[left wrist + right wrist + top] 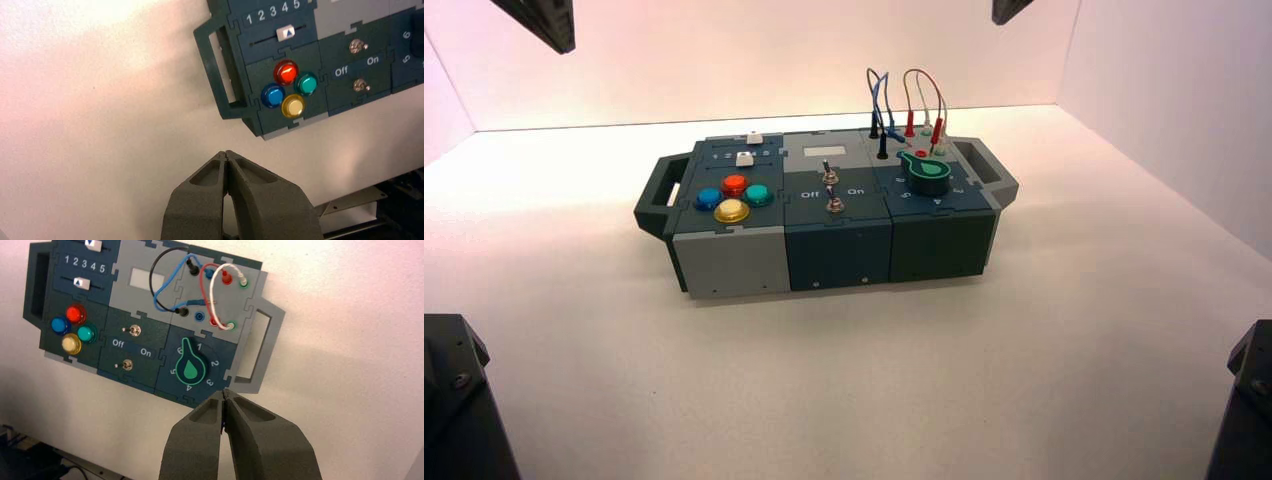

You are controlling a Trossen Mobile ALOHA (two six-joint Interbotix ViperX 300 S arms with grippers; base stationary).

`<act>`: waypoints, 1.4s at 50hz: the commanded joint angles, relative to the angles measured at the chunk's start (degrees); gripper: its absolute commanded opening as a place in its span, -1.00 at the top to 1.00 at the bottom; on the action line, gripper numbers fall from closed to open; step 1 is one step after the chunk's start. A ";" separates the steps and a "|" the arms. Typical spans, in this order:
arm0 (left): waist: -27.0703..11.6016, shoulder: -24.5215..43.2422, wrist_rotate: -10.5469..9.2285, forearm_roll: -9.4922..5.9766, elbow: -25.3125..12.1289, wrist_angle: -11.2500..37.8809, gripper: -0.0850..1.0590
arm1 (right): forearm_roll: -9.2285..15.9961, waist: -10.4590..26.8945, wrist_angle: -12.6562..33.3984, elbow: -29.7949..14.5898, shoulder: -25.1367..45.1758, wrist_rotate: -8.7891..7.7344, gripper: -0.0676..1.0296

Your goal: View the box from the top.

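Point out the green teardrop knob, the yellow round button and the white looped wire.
green teardrop knob (190, 367), right wrist view, middle of its cap
yellow round button (293, 106), left wrist view, centre of its dome
white looped wire (212, 294), right wrist view, side of its loop

From my station, the left gripper (226, 155) showed two thick, dark grey-olive matte fingers, each tapering to a blunt tip and each carrying a shallow, rounded triangular recess along its outer face. The right gripper (223, 392) was the same in colour and shape, with the same recessed pockets. In the high view I saw black, boxy arm bases (459, 400) at the lower corners, one bearing a small round screw head.
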 commanded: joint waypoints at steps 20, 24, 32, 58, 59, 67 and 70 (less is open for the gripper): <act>-4.57 0.18 -0.09 -0.09 -0.88 1.49 0.91 | -2.29 5.54 0.00 -5.27 3.69 2.55 0.92; -4.66 0.35 -0.09 0.00 -0.88 1.49 0.91 | -2.46 5.54 -0.09 -5.36 3.87 2.55 0.92; -5.10 1.49 0.18 0.18 -1.49 2.81 0.91 | -3.34 5.54 -0.26 -5.27 3.69 2.55 0.92; -5.10 1.23 0.00 0.53 -3.25 -1.49 0.91 | -4.48 5.54 -2.55 -4.22 1.49 2.64 0.92; -5.10 1.32 0.00 0.53 -3.25 -1.49 0.91 | -4.48 5.54 -2.55 -4.31 1.58 2.64 0.92; -5.27 1.93 0.09 0.44 -2.99 -2.02 0.91 | -4.66 5.54 -2.99 -4.39 1.67 2.64 0.92; -5.27 2.11 0.00 0.44 -2.99 -2.11 0.91 | -4.66 5.62 -2.99 -4.48 1.76 2.64 0.92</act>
